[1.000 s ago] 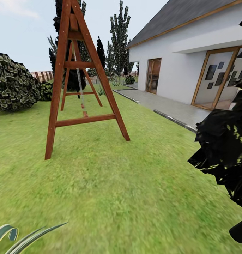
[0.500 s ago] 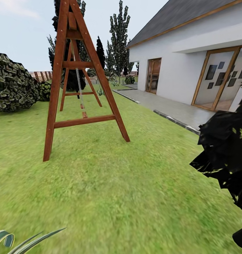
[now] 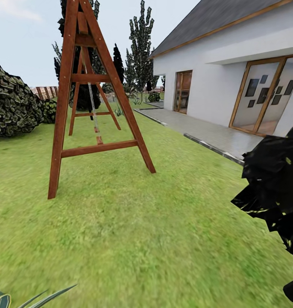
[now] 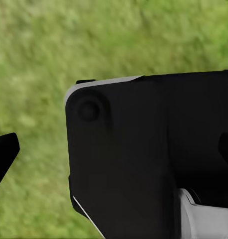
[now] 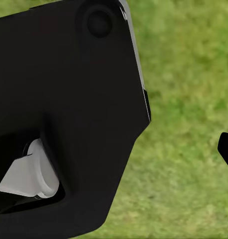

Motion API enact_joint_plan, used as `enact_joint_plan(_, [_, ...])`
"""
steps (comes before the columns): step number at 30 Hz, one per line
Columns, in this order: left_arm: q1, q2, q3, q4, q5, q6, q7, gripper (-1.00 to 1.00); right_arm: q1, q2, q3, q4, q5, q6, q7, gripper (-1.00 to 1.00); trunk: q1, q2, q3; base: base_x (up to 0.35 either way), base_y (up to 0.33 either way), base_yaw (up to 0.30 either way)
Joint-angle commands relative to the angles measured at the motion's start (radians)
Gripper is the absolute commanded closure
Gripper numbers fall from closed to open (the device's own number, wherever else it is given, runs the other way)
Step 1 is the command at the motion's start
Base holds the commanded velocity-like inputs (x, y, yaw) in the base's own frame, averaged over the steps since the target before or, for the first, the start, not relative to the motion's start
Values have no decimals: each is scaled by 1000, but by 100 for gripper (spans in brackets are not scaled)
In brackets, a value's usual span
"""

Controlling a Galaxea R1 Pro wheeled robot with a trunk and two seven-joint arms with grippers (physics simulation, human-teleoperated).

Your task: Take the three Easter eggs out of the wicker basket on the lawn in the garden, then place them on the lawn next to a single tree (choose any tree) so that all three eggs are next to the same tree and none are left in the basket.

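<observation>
None of the three Easter eggs nor the wicker basket is met on the lawn (image 3: pixel 133 222) (travel is judged ongoing), the view having crept toward the swing frame (image 3: pixel 84 98); neither tool's state can be told.

Left wrist view: large matte black housing (image 4: pixel 143 159) showing, rounded corner, thin pale grey edge strip running along top, shallow round recess near corner, light grey curved part sitting low. Separate black pointed piece (image 4: pixel 3 154) poking in at edge.

Right wrist view: black casing (image 5: pixel 64 114) showing same round recess, grey edge trim, white-grey rounded wedge insert.
</observation>
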Motion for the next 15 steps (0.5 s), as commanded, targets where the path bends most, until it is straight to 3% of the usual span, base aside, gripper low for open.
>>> enact_joint_plan(1, [-1,0,-5,1,-1,-3,1,-100,0,0,-3,0,0,-3,0,-100,1,-2,-2,111,68,-4])
enact_joint_plan(15, [-1,0,-5,1,-1,-3,1,-100,0,0,-3,0,-1,-3,0,-100,1,-2,-2,129,38,-1])
